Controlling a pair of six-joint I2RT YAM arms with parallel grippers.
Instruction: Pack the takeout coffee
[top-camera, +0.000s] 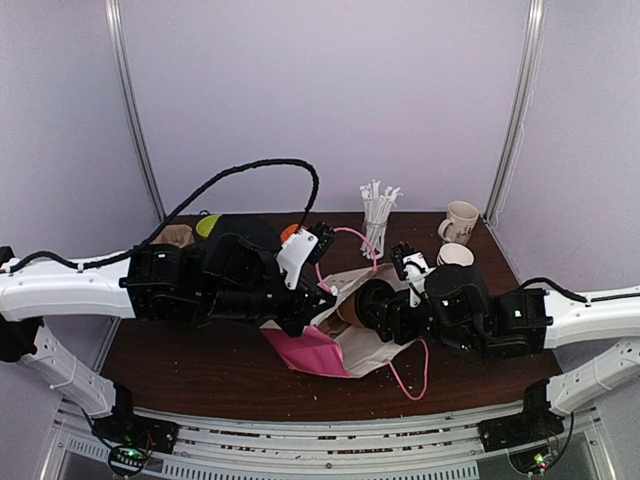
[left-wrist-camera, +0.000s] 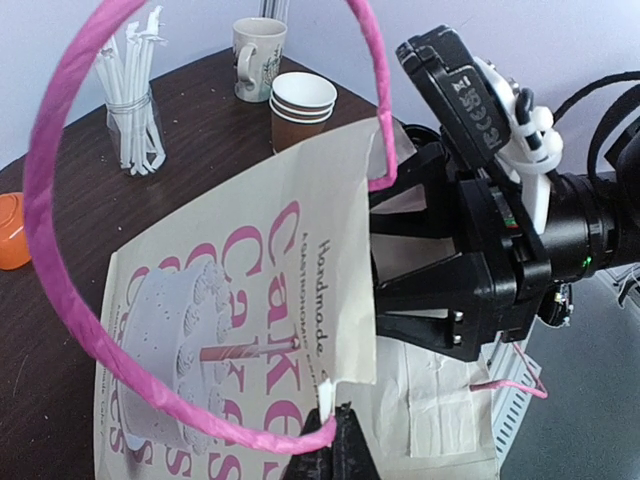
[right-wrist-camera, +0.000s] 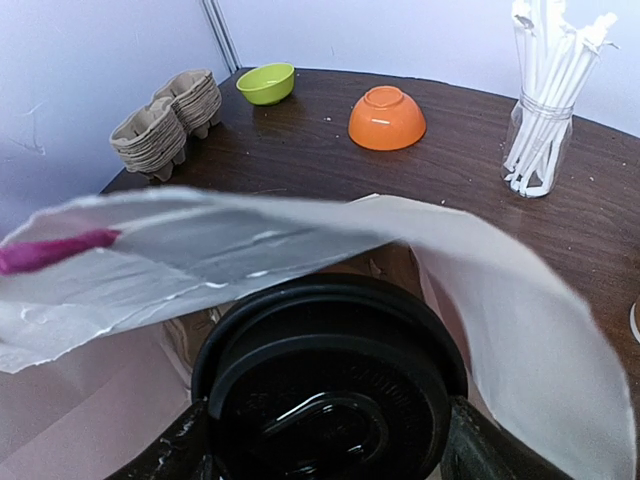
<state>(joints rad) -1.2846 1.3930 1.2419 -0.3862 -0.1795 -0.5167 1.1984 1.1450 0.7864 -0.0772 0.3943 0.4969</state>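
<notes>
1. My left gripper (left-wrist-camera: 335, 440) is pinched fully shut on the pink handle (left-wrist-camera: 42, 200) of the paper bag (left-wrist-camera: 230, 300), catching the bag's top edge with it. The rest of that handle loops wide in front of the left wrist camera.
2. My right gripper (right-wrist-camera: 328, 455) has its jaws spread wide, with a finger (right-wrist-camera: 190, 450) pressed to each side of the black lid. It has hold of the takeout coffee (right-wrist-camera: 330, 375) at the lid.
3. The takeout coffee sits in the mouth of the bag, over the middle of the table (top-camera: 200, 365) between my two arms. Cream paper arches over the lid (from overhead I can see only a patch of the brown cup wall).
4. The bag is held up over the dark tabletop with its pink outside showing on the near left. Its other handle (top-camera: 412, 378) hangs in the air to the near right.
5. At the far edge, to the right, stand a jar of straws (right-wrist-camera: 545, 130), a printed mug (left-wrist-camera: 258, 55) and a stack of kraft cups (left-wrist-camera: 300, 110).
6. On the far left are an orange bowl (right-wrist-camera: 386, 117) turned upside down, a green bowl (right-wrist-camera: 265, 82) and stacked pulp cup carriers (right-wrist-camera: 165, 125).
</notes>
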